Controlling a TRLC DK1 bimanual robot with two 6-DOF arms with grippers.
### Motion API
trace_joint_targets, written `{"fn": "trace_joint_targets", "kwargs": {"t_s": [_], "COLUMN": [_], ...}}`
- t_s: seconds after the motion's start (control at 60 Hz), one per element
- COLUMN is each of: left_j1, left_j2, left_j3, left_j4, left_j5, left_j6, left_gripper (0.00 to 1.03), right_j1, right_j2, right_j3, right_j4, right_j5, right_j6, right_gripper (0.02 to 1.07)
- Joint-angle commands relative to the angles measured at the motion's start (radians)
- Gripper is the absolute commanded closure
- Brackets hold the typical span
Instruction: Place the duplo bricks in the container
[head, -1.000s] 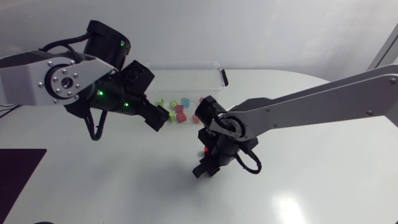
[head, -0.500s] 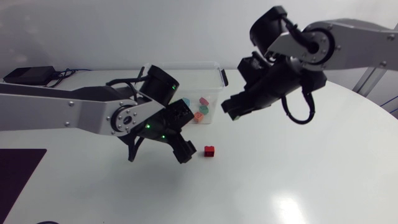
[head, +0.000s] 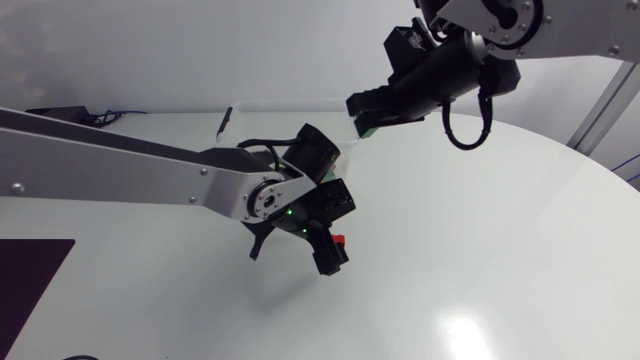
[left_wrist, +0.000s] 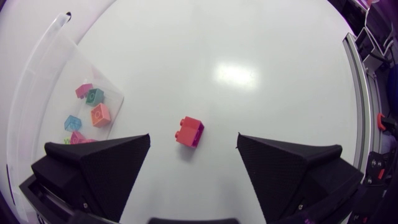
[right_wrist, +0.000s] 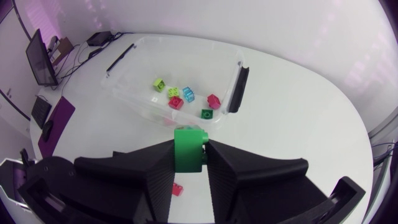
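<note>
My left arm (head: 150, 170) comes in from the left and stretches low across the white round counter (head: 480, 260) to its middle, the wrist tipped steeply down. Its left jaws stand wide open over the small red duplo brick (left_wrist: 189, 132), one finger on either side of it and neither touching; the brick sits on the counter between them. My right arm (head: 500, 20) is raised high at the far right, forearm slanting down and to the left, and the right jaws are closed on a green duplo brick (right_wrist: 188, 149), pinched upright between the two fingers, up in the air. The clear plastic container (right_wrist: 134, 87) rests on the far side of the counter, ahead of and below the right jaws, with several coloured duplo bricks (right_wrist: 183, 98) lying loose on its floor.
</note>
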Motion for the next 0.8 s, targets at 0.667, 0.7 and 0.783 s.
{"fn": "trace_joint_targets", "kwargs": {"t_s": [0.667, 0.7, 0.783], "left_j1": [0.016, 0.021, 0.024], "left_j2": [0.115, 0.121, 0.130], "left_j3": [0.075, 0.079, 0.087], "left_j4": [-0.032, -0.032, -0.032], "left_j5": [0.040, 0.040, 0.040], "left_j6": [0.154, 0.162, 0.173], "left_gripper": [0.07, 0.07, 0.07], "right_j1": [-0.036, -0.034, -0.033], "right_j2": [0.326, 0.341, 0.370], "right_j3": [0.326, 0.345, 0.380], "right_j4": [0.073, 0.073, 0.073], "right_j5": [-0.037, -0.043, -0.045], "right_j6": [0.056, 0.056, 0.058], "right_gripper": [0.82, 0.82, 0.81]}}
